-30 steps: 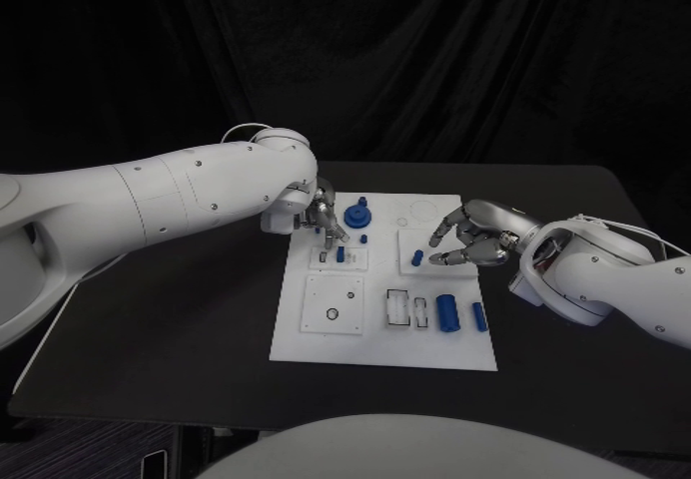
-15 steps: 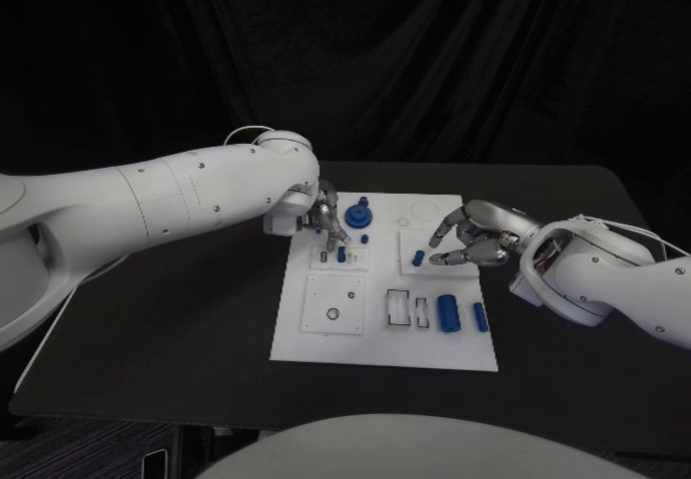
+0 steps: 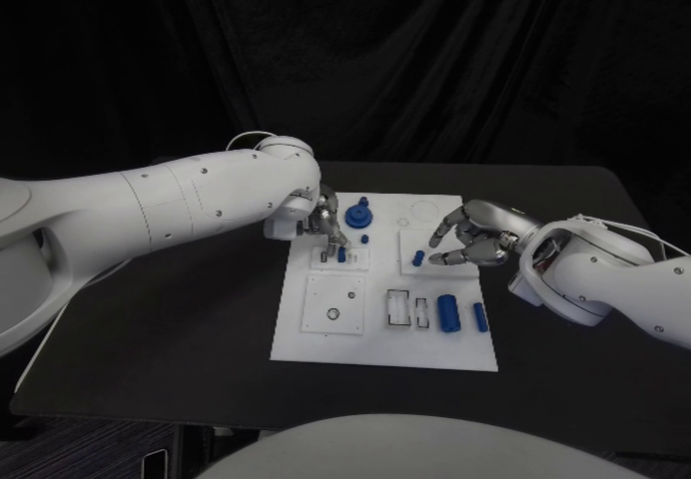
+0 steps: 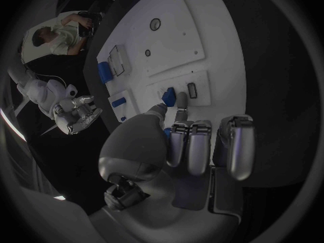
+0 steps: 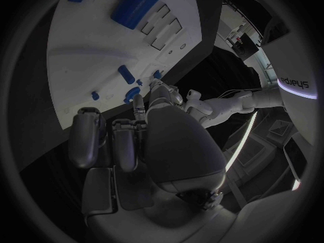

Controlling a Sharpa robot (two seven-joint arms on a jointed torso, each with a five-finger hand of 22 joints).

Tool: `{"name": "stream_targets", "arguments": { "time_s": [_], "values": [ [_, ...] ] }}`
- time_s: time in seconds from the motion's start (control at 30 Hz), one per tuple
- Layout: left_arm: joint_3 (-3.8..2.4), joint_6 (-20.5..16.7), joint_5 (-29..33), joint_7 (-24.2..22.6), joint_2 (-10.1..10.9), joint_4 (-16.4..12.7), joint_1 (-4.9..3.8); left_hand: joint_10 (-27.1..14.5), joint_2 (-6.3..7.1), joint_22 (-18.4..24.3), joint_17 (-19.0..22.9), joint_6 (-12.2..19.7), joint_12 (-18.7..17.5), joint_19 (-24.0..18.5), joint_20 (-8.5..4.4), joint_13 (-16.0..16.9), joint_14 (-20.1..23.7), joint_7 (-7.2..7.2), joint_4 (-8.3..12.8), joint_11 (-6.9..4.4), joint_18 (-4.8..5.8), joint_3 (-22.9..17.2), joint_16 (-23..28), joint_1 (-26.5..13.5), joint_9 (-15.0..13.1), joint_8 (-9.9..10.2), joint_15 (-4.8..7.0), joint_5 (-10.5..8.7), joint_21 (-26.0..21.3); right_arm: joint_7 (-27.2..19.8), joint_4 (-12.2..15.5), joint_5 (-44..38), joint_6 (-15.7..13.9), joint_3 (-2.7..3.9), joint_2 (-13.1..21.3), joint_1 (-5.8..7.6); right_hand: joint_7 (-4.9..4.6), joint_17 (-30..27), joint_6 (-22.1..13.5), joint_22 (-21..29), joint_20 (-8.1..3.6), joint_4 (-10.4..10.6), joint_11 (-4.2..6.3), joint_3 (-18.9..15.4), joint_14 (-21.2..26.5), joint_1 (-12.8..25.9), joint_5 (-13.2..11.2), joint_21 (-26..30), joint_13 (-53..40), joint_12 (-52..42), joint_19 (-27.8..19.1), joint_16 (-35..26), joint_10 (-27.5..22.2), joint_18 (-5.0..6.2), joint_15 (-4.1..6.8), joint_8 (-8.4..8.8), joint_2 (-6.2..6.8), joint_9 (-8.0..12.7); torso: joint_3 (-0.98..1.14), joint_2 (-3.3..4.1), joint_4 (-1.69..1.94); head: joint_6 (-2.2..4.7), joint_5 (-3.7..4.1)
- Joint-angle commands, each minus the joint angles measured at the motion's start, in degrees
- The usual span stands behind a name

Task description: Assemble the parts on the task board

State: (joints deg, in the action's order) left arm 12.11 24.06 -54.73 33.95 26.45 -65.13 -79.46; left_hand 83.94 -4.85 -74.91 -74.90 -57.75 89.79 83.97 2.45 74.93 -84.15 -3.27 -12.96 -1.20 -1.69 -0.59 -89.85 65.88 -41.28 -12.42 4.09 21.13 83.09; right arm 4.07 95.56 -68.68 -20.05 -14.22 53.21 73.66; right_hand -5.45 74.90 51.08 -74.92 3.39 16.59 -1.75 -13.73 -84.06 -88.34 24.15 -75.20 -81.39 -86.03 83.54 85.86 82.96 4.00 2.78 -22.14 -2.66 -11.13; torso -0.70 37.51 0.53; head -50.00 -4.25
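The flat white rectangular task board (image 3: 383, 339) lies in the middle of the frame on the black table (image 3: 173, 339). The left hand (image 3: 320, 218) reaches down at the board's upper left, its fingertips (image 4: 181, 98) at a small upright blue peg (image 3: 340, 254). The right hand (image 3: 475, 238), right of centre, hovers with curled fingers holding nothing, beside a short blue peg (image 3: 417, 257). A larger blue cylinder (image 3: 449, 312) lies lower right.

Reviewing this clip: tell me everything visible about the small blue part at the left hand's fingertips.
The small blue part is a short, matte, plastic-looking block standing in a raised white rectangular fixture on the task board, in its far-left area. Beside it in the same fixture sits a small dark-rimmed slot. The left hand has its fingertips right against the part; whether they actually pinch it cannot be told. The right hand is apart from it.
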Motion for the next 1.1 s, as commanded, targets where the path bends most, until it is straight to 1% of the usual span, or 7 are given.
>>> {"name": "stream_targets", "arguments": {
  "time_s": [0.03, 0.3, 0.6, 0.63, 0.8, 0.87, 1.1],
  "values": [
    [-0.05, 0.5, 0.2, -1.4, -0.1, -0.3, 0.17, 6.1, 0.04, -12.8, -15.1, -0.4, 0.2, 2.3, 0.16, 15.1, -5.9, 0.12, -0.1, 0.26, -0.07, -0.4, -0.2, 0.6, 0.1, 0.3, -0.25, 0.11, -0.2, 0.1, 0.0, -0.4, -0.4, 0.02, 0.0, -0.07, 0.15, 7.2, 0.4, -9.1, -0.24, -0.1, 1.06, -0.3, -4.2, -0.4, 0.2, 0.3, 3.0, 0.4, -0.3, -0.3, 0.7, -0.26, 0.36, 0.22, -0.93, 0.1, -0.01, 0.04, -0.03, 0.0, 0.03],
    [-0.05, 0.0, 0.2, -2.5, -0.2, -0.6, 0.4, 6.1, 0.03, -12.7, -15.1, -0.3, 0.2, 2.2, 0.16, 15.1, -5.9, 0.1, 0.0, 0.26, -0.14, -0.6, -0.2, 0.6, 0.1, 0.4, -0.25, 0.05, -0.5, 0.2, 0.0, -0.4, -0.3, 0.02, 0.0, -0.07, 0.15, 7.2, 0.4, -9.1, -0.24, -0.1, 1.06, -0.3, -4.2, -0.4, 0.3, 0.3, 3.0, 0.4, -0.3, -0.3, 0.7, -0.26, 0.37, 0.23, -0.93, 0.1, 0.01, 0.09, -0.05, 0.0, -0.02],
    [-0.05, -0.3, 0.2, -3.0, 0.0, -0.6, 0.56, 6.1, 0.36, -12.6, -15.1, -0.6, 0.2, 2.1, 0.07, 15.1, -5.9, 0.26, 2.1, 0.14, -0.2, -3.4, -0.2, 2.0, 0.1, 1.2, -0.16, 0.71, -0.7, 0.4, -0.1, -0.4, 0.0, 0.02, -0.1, -0.08, 0.15, 7.1, 0.4, -9.1, -0.25, -0.1, 1.07, -0.3, -4.2, -0.5, 0.4, 0.4, 3.1, 0.4, -0.3, -0.3, 0.7, -0.24, 0.38, 0.24, -0.93, 0.1, 0.02, 0.09, -0.04, 0.0, -0.2],
    [-0.05, -0.3, 0.2, -3.0, 0.0, -0.6, 0.57, 6.1, 0.58, -12.6, -15.1, -0.7, 0.2, 2.0, 0.04, 15.1, -5.9, 0.26, 2.6, 0.12, -0.21, -4.3, -0.2, 2.2, 0.1, 1.4, -0.13, 1.68, -0.8, 0.4, -0.1, -0.4, 0.0, 0.02, -0.1, -0.08, 0.15, 7.1, 0.4, -9.1, -0.25, -0.1, 1.07, -0.3, -4.2, -0.5, 0.4, 0.4, 3.1, 0.4, -0.3, -0.3, 0.7, -0.24, 0.38, 0.24, -0.93, 0.1, 0.03, 0.08, -0.07, 0.0, -0.24],
    [-0.05, -0.3, 0.2, -2.8, 0.0, -0.5, 0.63, 6.1, 1.24, -12.5, -15.1, -0.9, 0.2, 2.0, -0.01, 15.1, -5.9, 0.28, 3.5, 0.09, -0.24, -6.3, -0.2, 2.0, 0.0, 1.8, -0.09, 3.83, -1.0, 0.6, -0.1, -0.4, 0.3, 0.02, -0.2, -0.09, 0.16, 7.1, 0.4, -9.1, -0.25, -0.1, 1.08, -0.3, -4.2, -0.6, 0.5, 0.4, 3.1, 0.4, -0.3, -0.3, 0.7, -0.22, 0.38, 0.25, -0.96, 0.1, 0.01, 0.08, -0.05, 0.0, -0.29],
    [-0.05, -0.3, 0.2, -2.6, 0.0, -0.4, 0.65, 6.1, 1.84, -12.5, -15.1, -1.2, 0.2, 2.0, -0.06, 15.1, -5.9, 0.35, 4.4, 0.03, -0.25, -8.1, -0.2, 1.9, -0.1, 1.9, -0.03, 5.88, -1.0, 0.7, -0.2, -0.4, 0.5, 0.02, -0.2, -0.1, 0.16, 7.1, 0.4, -9.1, -0.25, -0.1, 1.08, -0.3, -4.2, -0.6, 0.5, 0.4, 3.1, 0.4, -0.3, -0.3, 0.7, -0.22, 0.38, 0.25, -0.96, 0.1, 0.0, 0.06, -0.04, 0.0, -0.28],
    [-0.05, -0.3, 0.2, -1.9, 0.2, -0.6, 0.73, 6.1, 3.25, -12.5, -15.1, -1.9, 0.2, 1.9, -0.26, 15.1, -5.9, 0.67, 6.6, -0.25, -0.29, -12.4, -0.2, 1.3, -1.4, 1.5, 0.21, 7.26, -1.2, 1.1, -0.2, -0.4, 0.8, 0.02, -0.3, -0.1, 0.16, 6.2, 0.4, -8.8, -0.27, -0.1, 1.08, -0.2, -4.0, -0.8, 1.0, 1.2, 3.2, 0.5, -0.7, -0.8, 0.6, -0.04, 0.4, 0.26, -1.12, 0.3, 0.02, 0.05, 0.0, 0.0, -0.19]
  ]
}}
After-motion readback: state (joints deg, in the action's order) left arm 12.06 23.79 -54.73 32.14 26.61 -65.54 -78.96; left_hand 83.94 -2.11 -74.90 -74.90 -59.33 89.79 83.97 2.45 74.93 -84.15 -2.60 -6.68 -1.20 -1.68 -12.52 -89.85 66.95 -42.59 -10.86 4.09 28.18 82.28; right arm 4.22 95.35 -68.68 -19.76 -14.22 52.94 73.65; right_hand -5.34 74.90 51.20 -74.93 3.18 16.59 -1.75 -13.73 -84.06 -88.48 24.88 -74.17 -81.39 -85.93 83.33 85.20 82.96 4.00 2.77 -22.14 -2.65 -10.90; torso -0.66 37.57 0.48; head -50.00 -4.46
